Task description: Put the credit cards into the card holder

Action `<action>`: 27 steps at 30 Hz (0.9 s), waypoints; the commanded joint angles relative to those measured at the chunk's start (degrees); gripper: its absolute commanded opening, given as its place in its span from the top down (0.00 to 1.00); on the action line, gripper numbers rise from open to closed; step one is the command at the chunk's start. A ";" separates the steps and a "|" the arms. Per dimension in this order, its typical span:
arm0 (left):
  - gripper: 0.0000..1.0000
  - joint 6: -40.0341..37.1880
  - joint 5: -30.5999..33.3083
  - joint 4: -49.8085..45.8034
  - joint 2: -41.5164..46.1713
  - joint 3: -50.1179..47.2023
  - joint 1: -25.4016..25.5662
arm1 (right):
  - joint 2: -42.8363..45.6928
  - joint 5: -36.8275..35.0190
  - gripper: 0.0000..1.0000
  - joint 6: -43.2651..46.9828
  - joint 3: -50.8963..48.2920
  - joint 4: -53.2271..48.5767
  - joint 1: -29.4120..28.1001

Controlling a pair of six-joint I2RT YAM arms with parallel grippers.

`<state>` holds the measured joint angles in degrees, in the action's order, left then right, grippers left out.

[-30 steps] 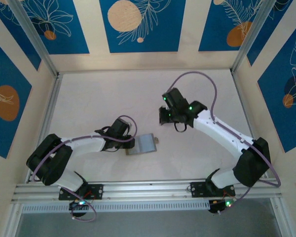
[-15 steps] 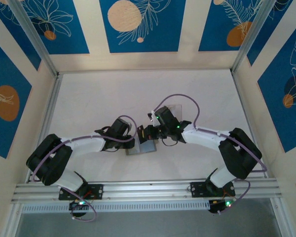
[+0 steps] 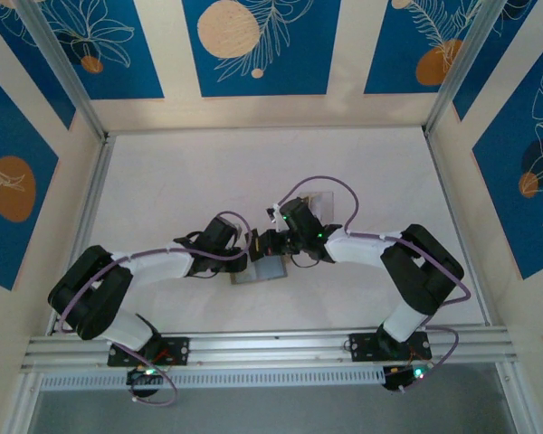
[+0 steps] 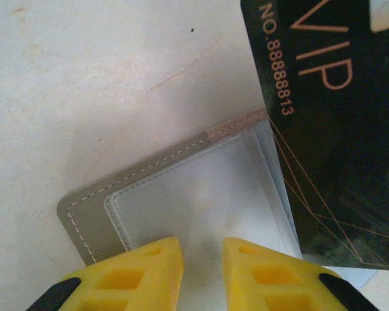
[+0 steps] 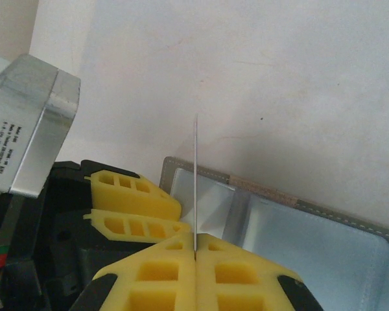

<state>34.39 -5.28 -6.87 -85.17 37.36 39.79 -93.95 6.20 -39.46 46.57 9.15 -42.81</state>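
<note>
Card holder open flat on worktop, pinned under narrowly parted left fingers. Swung in from well apart: right fingers, clamped on black VIP card, now poised over pocket. Means insertion probably next.

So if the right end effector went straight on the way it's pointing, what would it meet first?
Probably the open holder, at its clear pocket: the card it grips leads, edge-on, and would touch there first, though depth is unclear.
</note>
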 commanded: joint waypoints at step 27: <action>0.75 -0.80 0.97 -7.21 -1.06 -0.97 0.69 | -3.57 -1.54 1.00 -1.44 -3.44 4.09 -0.51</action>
<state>34.37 -5.30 -7.01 -85.17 37.39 39.79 -96.62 4.34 -40.01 44.49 12.88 -42.81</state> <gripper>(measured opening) 0.246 0.064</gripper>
